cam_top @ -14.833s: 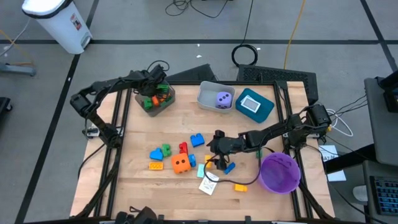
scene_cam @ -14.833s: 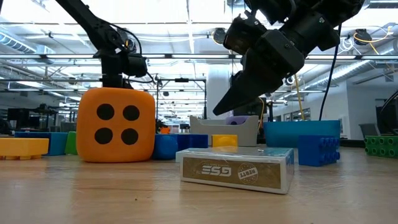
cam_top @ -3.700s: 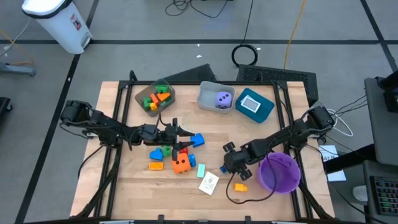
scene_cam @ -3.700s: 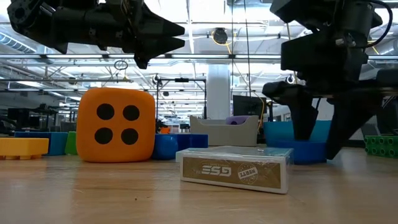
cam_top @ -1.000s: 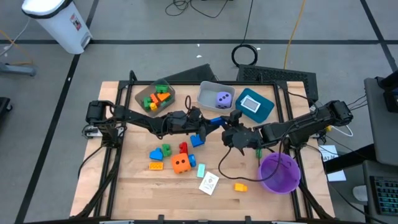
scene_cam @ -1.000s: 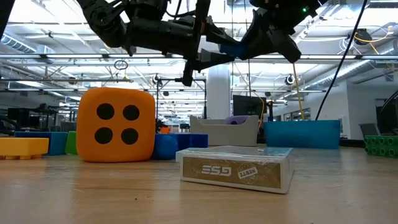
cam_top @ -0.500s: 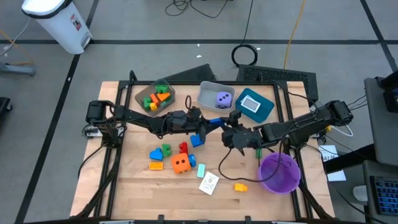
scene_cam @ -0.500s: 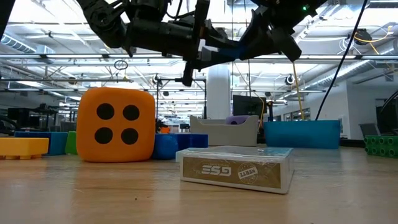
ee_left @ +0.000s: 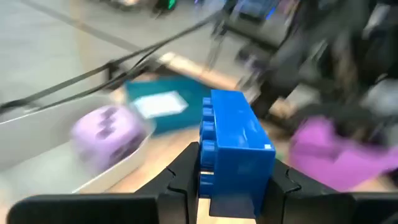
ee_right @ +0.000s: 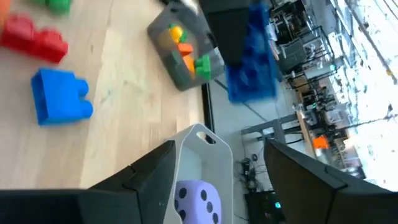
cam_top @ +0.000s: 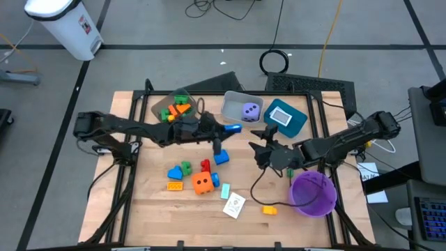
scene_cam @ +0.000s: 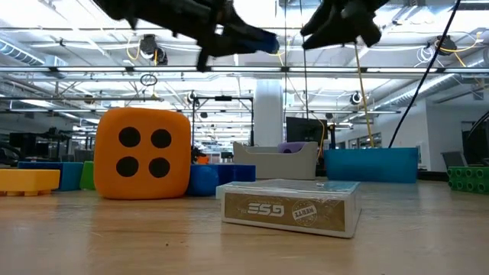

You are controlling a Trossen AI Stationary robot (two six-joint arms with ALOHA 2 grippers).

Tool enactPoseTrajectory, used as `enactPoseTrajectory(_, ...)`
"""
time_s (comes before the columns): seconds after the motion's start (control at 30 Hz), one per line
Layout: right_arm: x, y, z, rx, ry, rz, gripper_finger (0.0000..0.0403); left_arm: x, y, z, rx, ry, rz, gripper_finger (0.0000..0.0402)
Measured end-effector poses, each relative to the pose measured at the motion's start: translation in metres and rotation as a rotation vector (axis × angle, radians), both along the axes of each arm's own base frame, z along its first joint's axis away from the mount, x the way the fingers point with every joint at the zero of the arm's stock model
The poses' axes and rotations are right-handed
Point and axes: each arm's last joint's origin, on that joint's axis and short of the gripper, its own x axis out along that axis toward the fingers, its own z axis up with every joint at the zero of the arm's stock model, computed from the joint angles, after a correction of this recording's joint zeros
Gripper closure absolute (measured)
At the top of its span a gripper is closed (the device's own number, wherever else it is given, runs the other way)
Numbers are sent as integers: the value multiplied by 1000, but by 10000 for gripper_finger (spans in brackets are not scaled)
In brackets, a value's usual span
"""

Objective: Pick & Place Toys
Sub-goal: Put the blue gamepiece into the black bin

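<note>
Blue block (cam_top: 233,128) — clamped in left end effector (cam_top: 226,129), near worktop's far edge (brown bin (cam_top: 174,109) leftward); right end effector (cam_top: 263,145) — fingers apart, empty.

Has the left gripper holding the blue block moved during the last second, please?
Yes. In the high view the left gripper with the blue block pulled back left, now beside the grey bin.

Count, table: three bins, grey (cam_top: 241,110), brown (cam_top: 175,109), teal (cam_top: 284,117). One purple bowl (cam_top: 311,193). Two dice, purple (cam_top: 250,111) and orange (cam_top: 203,183). Two arms. Loose blocks: nine visible, one blue block (cam_top: 233,128) held aloft.
</note>
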Motion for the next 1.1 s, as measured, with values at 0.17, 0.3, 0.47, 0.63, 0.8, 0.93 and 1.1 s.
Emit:
enactPoseTrajectory(0.17,-11,1,7,153,-119,-11,163,-35,-1,11,93,210,130,299)
enactPoseTrajectory(0.3,-18,0,-4,289,-173,-19,166,-65,5,12,101,392,252,299)
enactPoseTrajectory(0.47,-22,-1,-30,395,-159,-21,173,-93,20,5,58,586,362,298)
enactPoseTrajectory(0.63,-25,0,-55,515,-218,22,176,-107,39,-4,25,733,449,298)
enactPoseTrajectory(0.8,-28,2,-70,614,-299,107,175,-121,60,-11,-6,846,529,298)
enactPoseTrajectory(0.93,-31,2,-77,662,-369,166,178,-129,76,-12,-34,891,531,298)
enactPoseTrajectory(1.1,-33,1,-82,693,-412,171,181,-132,92,-19,-80,935,456,298)
